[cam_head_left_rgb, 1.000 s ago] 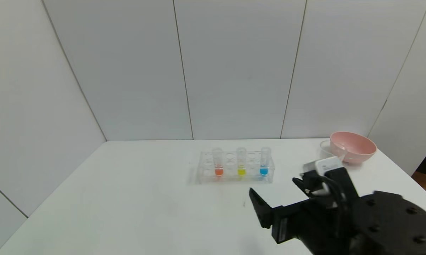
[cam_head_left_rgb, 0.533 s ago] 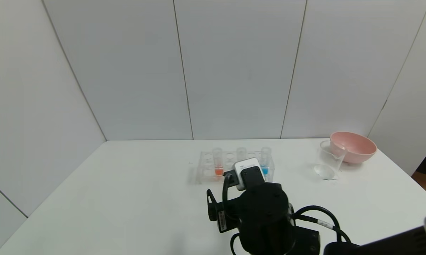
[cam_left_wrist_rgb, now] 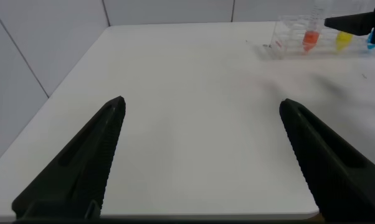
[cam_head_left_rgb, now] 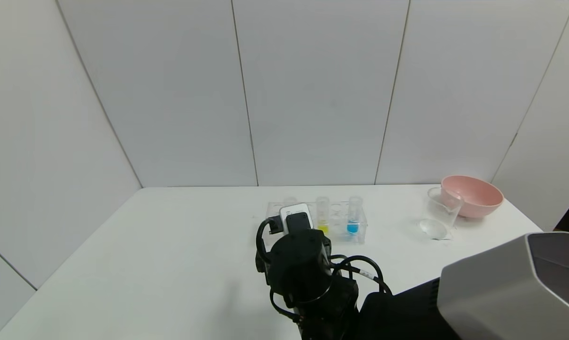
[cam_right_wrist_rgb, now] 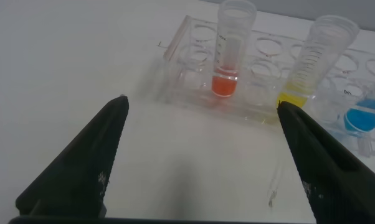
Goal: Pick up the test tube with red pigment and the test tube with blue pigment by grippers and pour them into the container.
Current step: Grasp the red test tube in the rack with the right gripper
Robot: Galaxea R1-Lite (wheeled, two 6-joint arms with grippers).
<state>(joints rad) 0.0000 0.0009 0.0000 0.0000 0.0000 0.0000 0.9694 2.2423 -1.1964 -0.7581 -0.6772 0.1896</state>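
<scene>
In the right wrist view the red-pigment test tube (cam_right_wrist_rgb: 228,59) stands upright in the clear rack (cam_right_wrist_rgb: 194,68), directly ahead of my open, empty right gripper (cam_right_wrist_rgb: 201,102), a short way off. The blue-pigment test tube (cam_right_wrist_rgb: 360,118) stands at the rack's other end and also shows in the head view (cam_head_left_rgb: 354,221). In the head view my right arm (cam_head_left_rgb: 298,255) hides the red tube and its own fingers. The clear beaker (cam_head_left_rgb: 439,215) stands to the right of the rack. My left gripper (cam_left_wrist_rgb: 201,101) is open over bare table, far from the rack (cam_left_wrist_rgb: 293,40).
A yellow-liquid tube (cam_head_left_rgb: 322,218) stands mid-rack between the red and blue tubes. A pink bowl (cam_head_left_rgb: 473,194) sits just behind the beaker at the back right. A grey arm housing (cam_head_left_rgb: 511,283) fills the head view's lower right corner.
My right arm has swung left across the table, from in front of the beaker to in front of the rack's left end. It now covers the red tube in the head view.
</scene>
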